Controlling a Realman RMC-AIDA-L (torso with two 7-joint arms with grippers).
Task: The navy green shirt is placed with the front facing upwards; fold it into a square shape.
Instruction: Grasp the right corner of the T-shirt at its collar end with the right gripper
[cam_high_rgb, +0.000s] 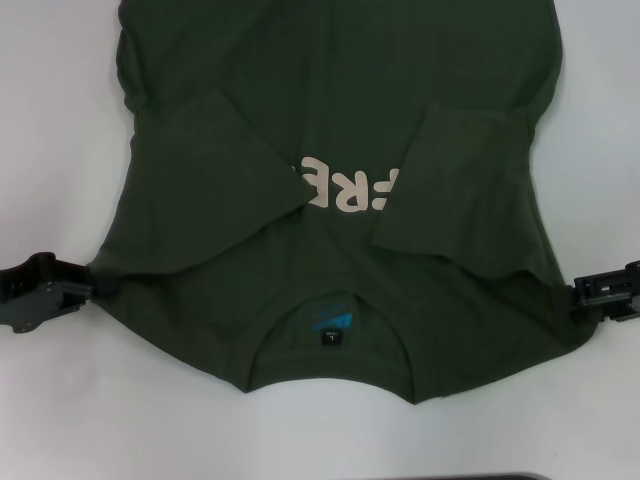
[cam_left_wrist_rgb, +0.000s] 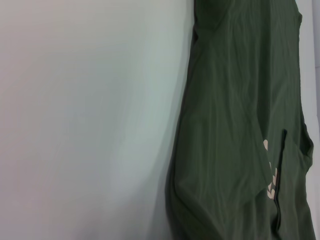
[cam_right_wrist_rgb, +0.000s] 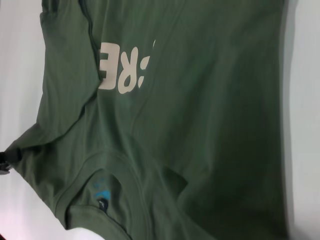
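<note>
The navy green shirt (cam_high_rgb: 340, 100) lies front up on the white table, collar nearest me, with a blue label (cam_high_rgb: 330, 322) inside the neck. Both sleeves are folded inward over the chest and cover part of the cream letters (cam_high_rgb: 350, 190). My left gripper (cam_high_rgb: 88, 285) sits at the shirt's left shoulder edge, shut on the cloth, which is drawn into a point there. At the right shoulder edge my right gripper (cam_high_rgb: 578, 292) is open at the fabric. The right wrist view shows the shirt (cam_right_wrist_rgb: 210, 125), its letters (cam_right_wrist_rgb: 122, 67) and the far left gripper (cam_right_wrist_rgb: 6, 161). The left wrist view shows the shirt's side (cam_left_wrist_rgb: 235, 125).
The bare white table (cam_high_rgb: 60, 150) surrounds the shirt on the left, right and near sides. The shirt's hem runs out of the head view at the far side. A dark edge (cam_high_rgb: 500, 476) shows at the table's near rim.
</note>
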